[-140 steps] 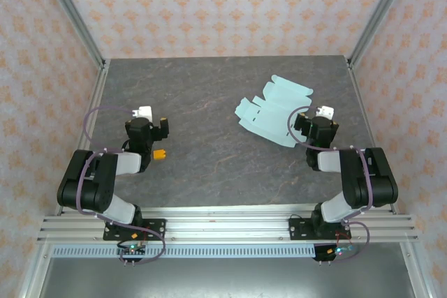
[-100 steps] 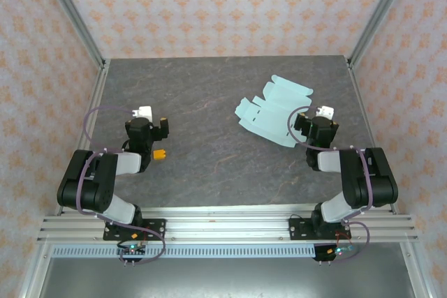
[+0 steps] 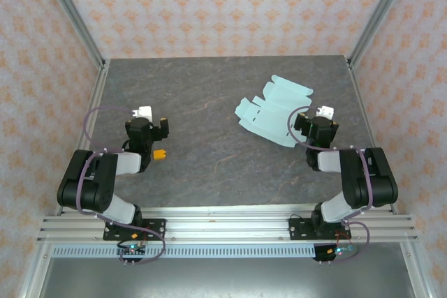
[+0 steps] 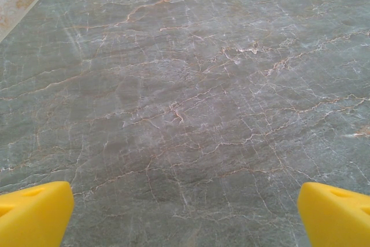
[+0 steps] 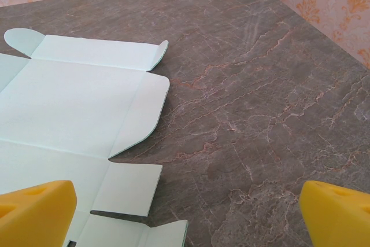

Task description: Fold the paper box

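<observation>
Dark veined stone table [image 3: 195, 95]; peach patterned walls [image 3: 223, 5]; aluminium frame posts [image 3: 70, 19]. Paper box [image 3: 274, 111] lies flat and unfolded at two o'clock on the table. Left gripper [image 4: 185, 212] and right gripper [image 5: 188, 215] both spread wide, holding nothing.

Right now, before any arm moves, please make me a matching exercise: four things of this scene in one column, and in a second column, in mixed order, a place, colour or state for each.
Column one
1. paper box
2. orange piece
3. left jaws
4. table

Column two
a. wide open, with bare stone surface below
b. flat and unfolded, on the right half of the table
c. small, on the left half of the table
d. dark grey, with thin reddish veins

Right pairs: 1-b, 2-c, 3-a, 4-d.
</observation>
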Motion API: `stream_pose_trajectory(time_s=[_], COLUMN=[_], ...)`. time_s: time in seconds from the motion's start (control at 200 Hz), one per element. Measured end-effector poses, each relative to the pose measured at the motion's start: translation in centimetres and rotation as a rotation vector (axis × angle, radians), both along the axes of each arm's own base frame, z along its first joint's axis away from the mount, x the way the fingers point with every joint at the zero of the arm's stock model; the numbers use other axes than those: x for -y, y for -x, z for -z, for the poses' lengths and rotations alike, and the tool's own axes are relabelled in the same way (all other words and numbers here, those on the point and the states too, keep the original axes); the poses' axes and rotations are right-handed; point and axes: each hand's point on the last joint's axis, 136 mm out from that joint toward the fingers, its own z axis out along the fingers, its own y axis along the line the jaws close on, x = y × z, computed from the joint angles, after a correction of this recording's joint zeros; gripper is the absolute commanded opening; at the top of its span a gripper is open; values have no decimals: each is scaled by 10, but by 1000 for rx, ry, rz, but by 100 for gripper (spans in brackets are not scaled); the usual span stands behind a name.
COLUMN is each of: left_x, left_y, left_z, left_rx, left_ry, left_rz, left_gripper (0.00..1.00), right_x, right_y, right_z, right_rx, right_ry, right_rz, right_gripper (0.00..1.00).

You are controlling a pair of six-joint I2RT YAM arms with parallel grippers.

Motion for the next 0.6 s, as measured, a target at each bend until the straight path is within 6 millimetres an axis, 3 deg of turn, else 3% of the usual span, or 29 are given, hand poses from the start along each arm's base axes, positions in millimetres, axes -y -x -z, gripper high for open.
stream_pose_trajectory(time_s=[0.275,0.375,0.48,0.601], left_x=[-1,-7,-17,-18], left_y=[0,-3,0,8], left_z=[-2,-25,-75,-127], left_rx=[-13,-9,75,170], left_ry=[-2,-17,7,148], left_rz=[-4,-39,-113,-176], left_gripper=[100,100,100,100], right_x=[1,13,32,50], right_y=[0,8,24,43], right_z=[0,-4,-36,-104], right_rx=[1,-5,43,184], right_ry=[0,-2,-15,-91], right_rz=[10,86,221,362], right_gripper=[99,99,99,99])
